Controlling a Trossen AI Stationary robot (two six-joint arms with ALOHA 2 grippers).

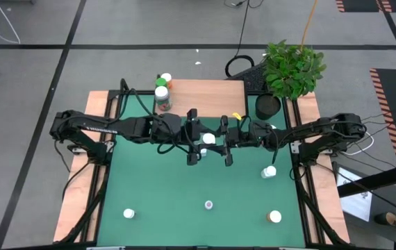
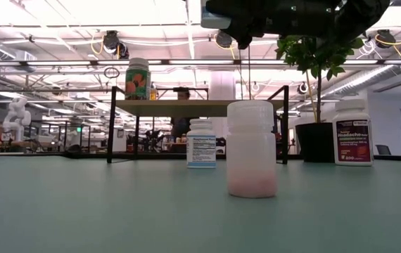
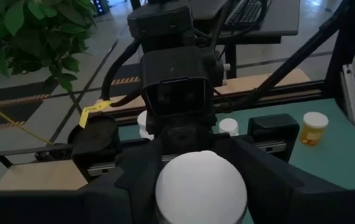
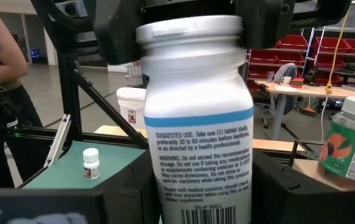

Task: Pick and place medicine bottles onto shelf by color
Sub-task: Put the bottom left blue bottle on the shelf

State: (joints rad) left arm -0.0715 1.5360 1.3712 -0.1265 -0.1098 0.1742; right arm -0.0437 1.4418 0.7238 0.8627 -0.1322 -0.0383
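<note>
Just in front of the shelf, my left gripper and right gripper both clasp one white blue-banded medicine bottle between them, above the green mat.

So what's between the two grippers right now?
A white medicine bottle, blue-banded label, gripped by left gripper and right gripper above the green mat; high and wrist views show it.
</note>
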